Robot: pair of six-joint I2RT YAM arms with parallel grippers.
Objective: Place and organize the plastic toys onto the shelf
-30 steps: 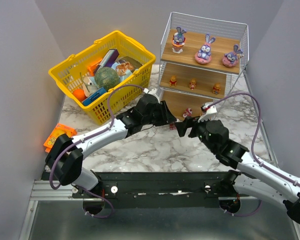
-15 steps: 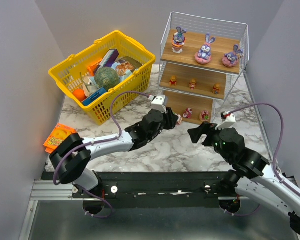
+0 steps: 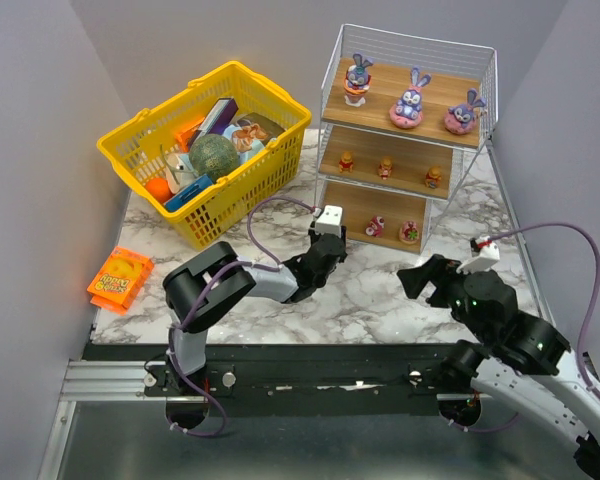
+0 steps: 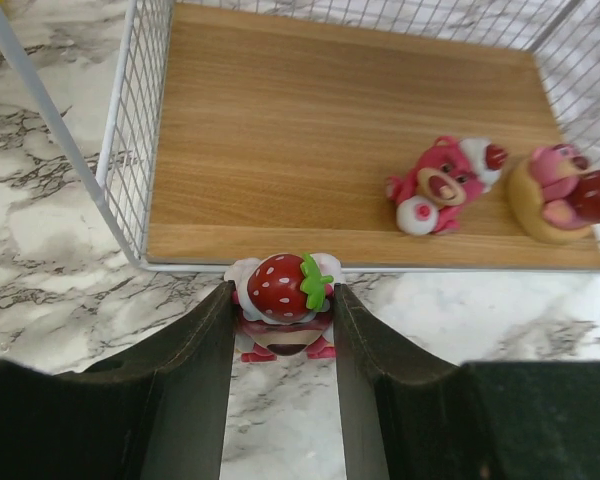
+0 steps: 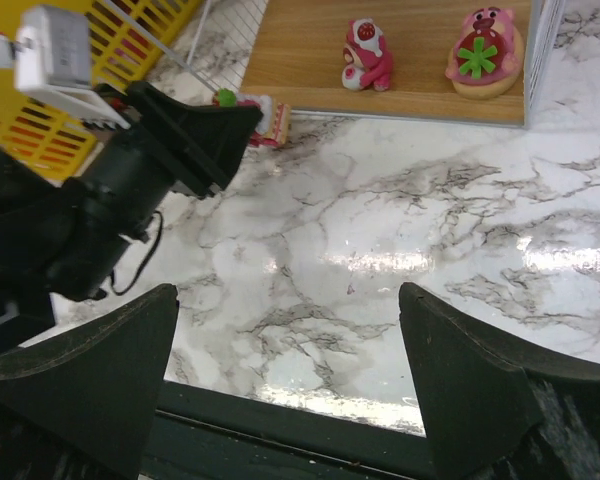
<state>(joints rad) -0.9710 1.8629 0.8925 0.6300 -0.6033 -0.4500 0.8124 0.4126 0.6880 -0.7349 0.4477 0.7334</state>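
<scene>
My left gripper point(image 4: 282, 300) is shut on a pink toy with a red strawberry on its head point(image 4: 280, 300), held just in front of the front edge of the shelf's bottom board point(image 4: 310, 150). Two more pink toys point(image 4: 442, 184) point(image 4: 565, 192) stand at that board's right end. In the top view the left gripper point(image 3: 327, 250) sits low before the shelf point(image 3: 383, 88). Three purple bunnies point(image 3: 410, 100) stand on the top tier and three orange bears point(image 3: 385, 168) on the middle tier. My right gripper point(image 3: 427, 278) point(image 5: 288, 300) is open and empty over the marble, right of the left gripper point(image 5: 220, 125).
A yellow basket point(image 3: 130, 140) full of assorted items stands at the back left. An orange packet point(image 3: 119, 280) lies by the table's left edge. Grey walls close in on both sides. The shelf's wire frame point(image 4: 120, 150) borders the bottom board's left side.
The right gripper has stayed open and drawn back to the near right, away from the left gripper. The left arm has folded lower and holds the strawberry toy at the bottom board's front edge.
</scene>
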